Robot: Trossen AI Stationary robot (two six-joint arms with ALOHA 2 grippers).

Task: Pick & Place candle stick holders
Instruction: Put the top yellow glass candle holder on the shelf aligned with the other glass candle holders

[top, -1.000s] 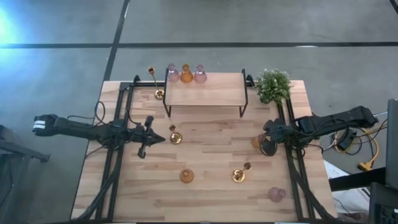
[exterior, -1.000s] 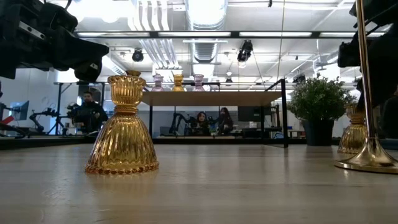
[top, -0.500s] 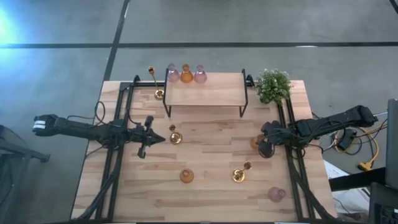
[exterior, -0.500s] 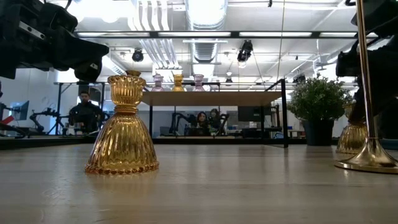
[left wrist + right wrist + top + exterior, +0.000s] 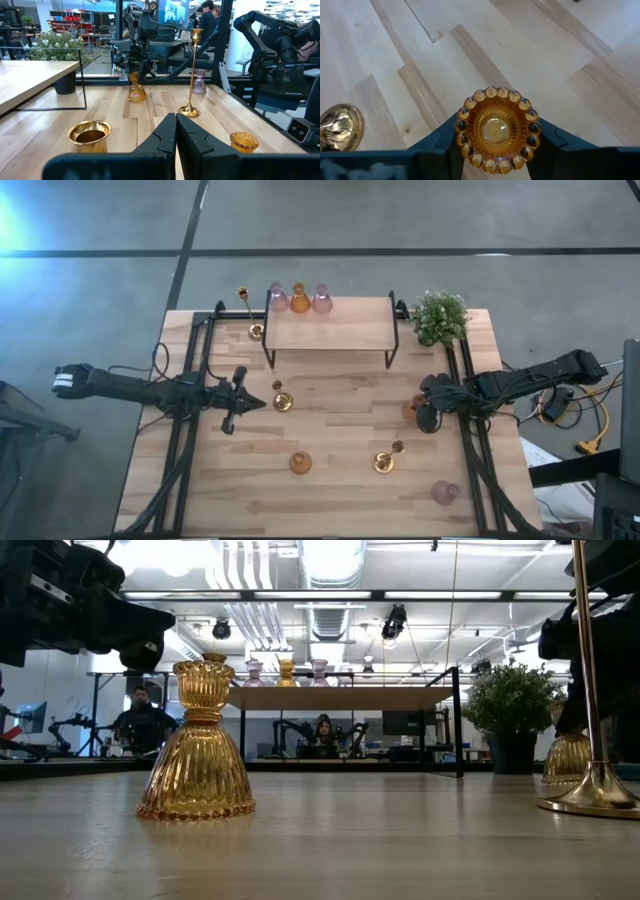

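High view: right end effector (image 5: 424, 412) at desk (image 5: 330, 480) 3 o'clock, over amber holder (image 5: 412, 408). Left end effector (image 5: 262, 402) w/ fingers pressed together, center-left.
Right wrist view: fingers (image 5: 442, 141) flank amber holder's (image 5: 496, 129) top, touching both sides; a narrow grip.

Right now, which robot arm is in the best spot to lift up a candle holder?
The right arm. Its pincer is straddling an amber glass holder, fingers on either side, near the table's right edge. The left pincer is shut and sits beside a gold candlestick, not around anything.
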